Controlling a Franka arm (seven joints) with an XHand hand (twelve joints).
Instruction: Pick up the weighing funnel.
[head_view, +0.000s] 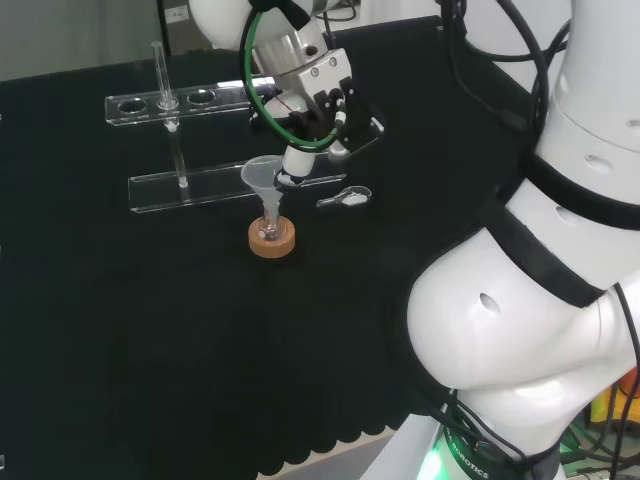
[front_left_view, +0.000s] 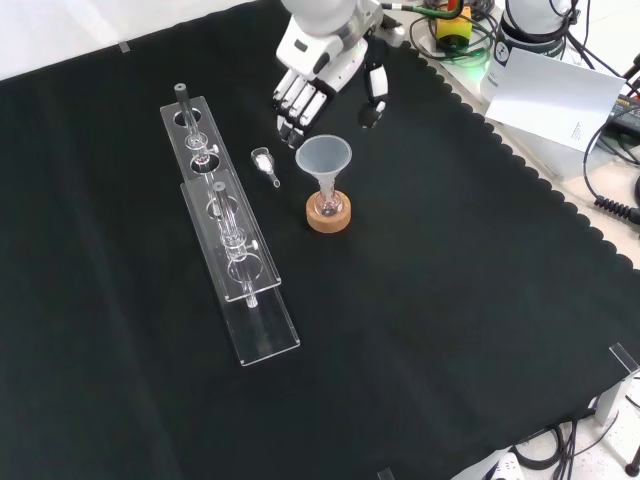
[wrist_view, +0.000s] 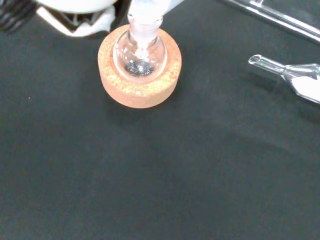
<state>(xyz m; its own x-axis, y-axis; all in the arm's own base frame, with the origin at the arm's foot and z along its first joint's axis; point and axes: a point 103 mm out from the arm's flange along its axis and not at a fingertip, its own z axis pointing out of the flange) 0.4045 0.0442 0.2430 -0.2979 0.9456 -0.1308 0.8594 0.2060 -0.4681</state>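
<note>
In the front view we begin at the left, where the clear rack (front_left_view: 228, 255) with its tubes lies on the cloth. Just to its right lies the weighing funnel (front_left_view: 265, 164), flat on the cloth and touched by nothing, with something white in its scoop part. Further right, the funnel (front_left_view: 324, 158) stands in its small flask on the cork ring (front_left_view: 328, 214). Higher in the view, the hand (front_left_view: 312, 72) hangs with its fingers (front_left_view: 293, 103) nearly straight, apart from the thumb, and it holds nothing.

We judge the approach is not finished. To do it well, we would bring the hand down a long way towards the rack side. We would pinch the wider scoop body, not the thin stem, and lift it level so the white content stays inside. The thumb passes near the tall funnel, which may tip easily, so we would keep it clear.
</note>
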